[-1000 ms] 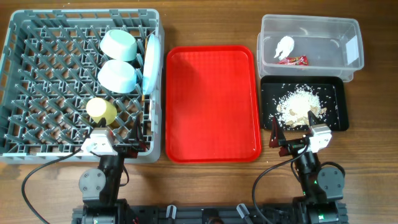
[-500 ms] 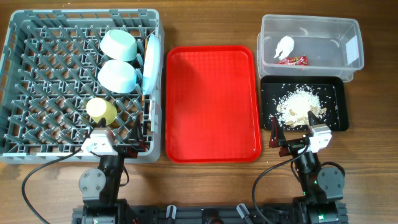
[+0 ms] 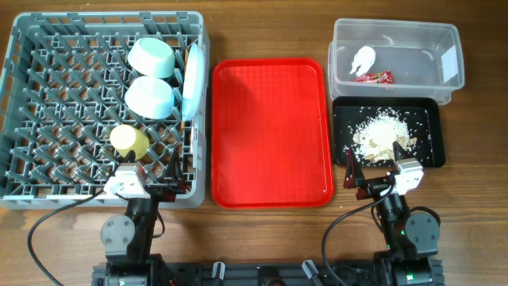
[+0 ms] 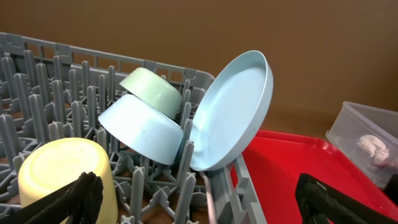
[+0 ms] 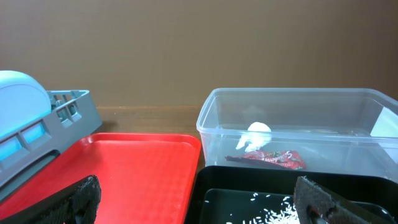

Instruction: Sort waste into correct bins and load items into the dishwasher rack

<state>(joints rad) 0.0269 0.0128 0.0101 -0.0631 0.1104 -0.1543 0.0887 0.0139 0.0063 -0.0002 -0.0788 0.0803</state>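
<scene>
The grey dishwasher rack point(image 3: 103, 17) stands at the left. It holds a mint-green bowl point(image 3: 151, 57), a light blue bowl point(image 3: 151, 97), a pale blue plate point(image 3: 190, 83) on edge and a yellow cup point(image 3: 128, 141). I cannot pick out the white fork. The clear tub point(image 3: 397, 32) holds the white tissue point(image 3: 363, 58) and the red wrapper point(image 3: 375, 77). The black tray point(image 3: 425, 155) holds the rice scraps point(image 3: 385, 131). My left gripper point(image 3: 151, 181) is open and empty at the rack's front edge. My right gripper point(image 3: 373, 171) is open and empty at the black tray's front edge.
The flat red serving tray point(image 3: 270, 135) lies between the rack and the bins, with nothing on it. In the left wrist view the plate point(image 4: 233, 112) stands beside the bowls point(image 4: 143, 127), with the cup point(image 4: 62, 171) nearest. The right wrist view shows the tub point(image 5: 298, 99).
</scene>
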